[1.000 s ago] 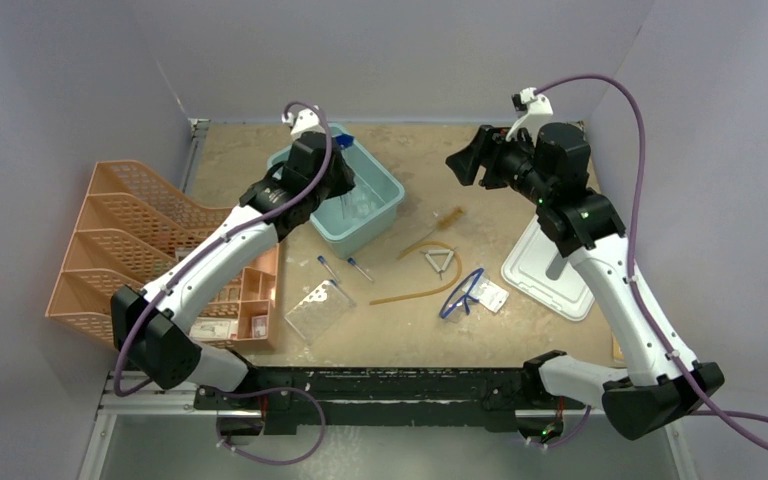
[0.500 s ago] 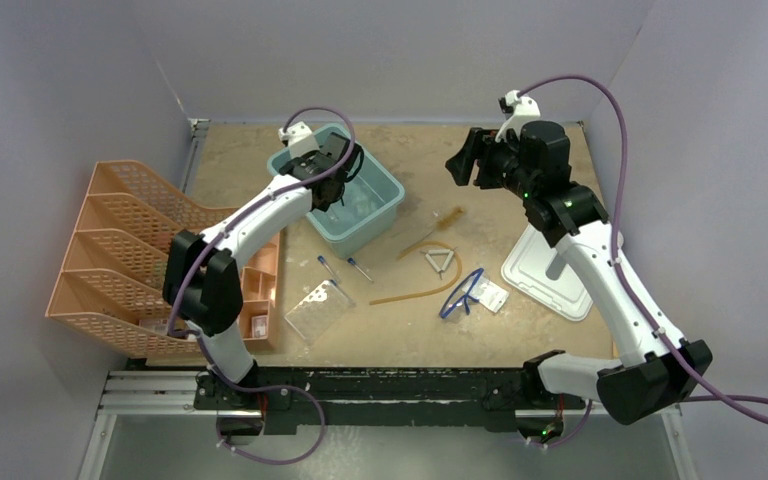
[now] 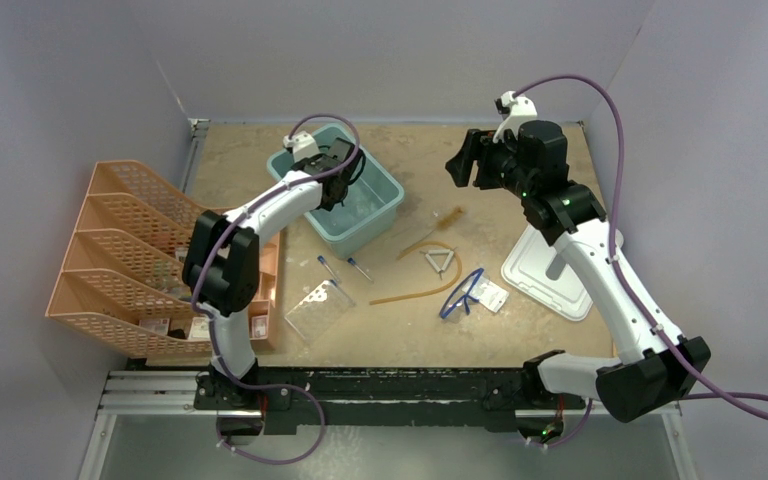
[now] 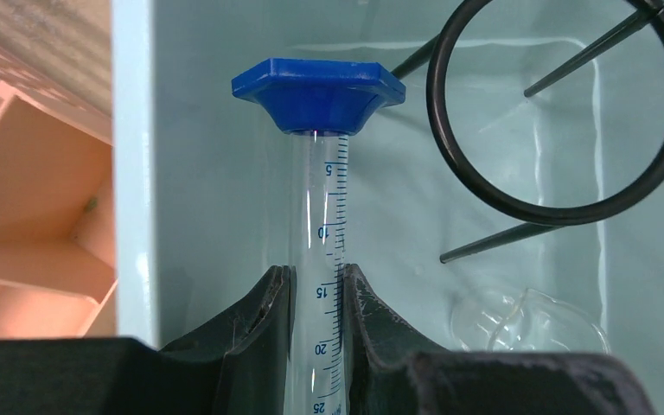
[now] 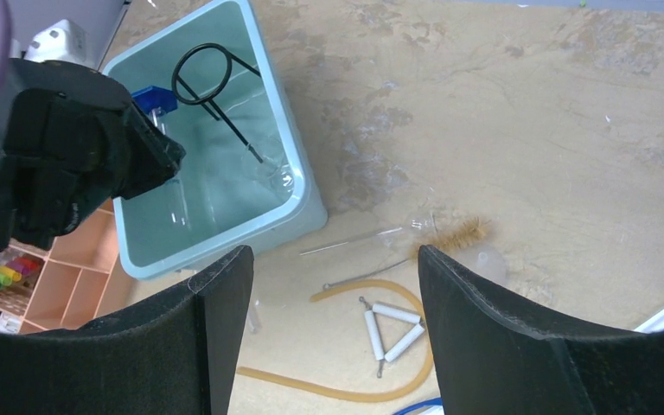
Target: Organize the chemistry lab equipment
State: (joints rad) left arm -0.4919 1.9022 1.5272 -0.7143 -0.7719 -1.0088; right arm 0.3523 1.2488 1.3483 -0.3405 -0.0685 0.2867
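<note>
My left gripper (image 4: 316, 272) is shut on a clear graduated cylinder (image 4: 322, 199) with a blue hexagonal base (image 4: 316, 86), held inside the teal bin (image 4: 134, 173). The black wire ring stand (image 4: 562, 112) lies in the bin beside it. In the top view my left gripper (image 3: 345, 170) is over the bin (image 3: 385, 205). My right gripper (image 3: 463, 160) is open and empty, high above the table. Below its fingers lie the white triangle (image 5: 389, 324), amber tubing (image 5: 328, 385) and bristle brush (image 5: 462, 235). Blue-framed safety glasses (image 3: 462, 292), two blue-capped tubes (image 3: 328, 266) and the clear rack (image 3: 318, 310) lie on the table.
The orange mesh organizer (image 3: 120, 250) stands at the left, with a small compartment tray (image 3: 255, 300) beside it. The pale grey lid (image 3: 545, 275) lies at the right. A clear glass piece (image 4: 527, 316) rests on the bin floor.
My left arm has swung and lowered, carrying the cylinder down into the teal bin. My right gripper has shifted slightly and stays open.
</note>
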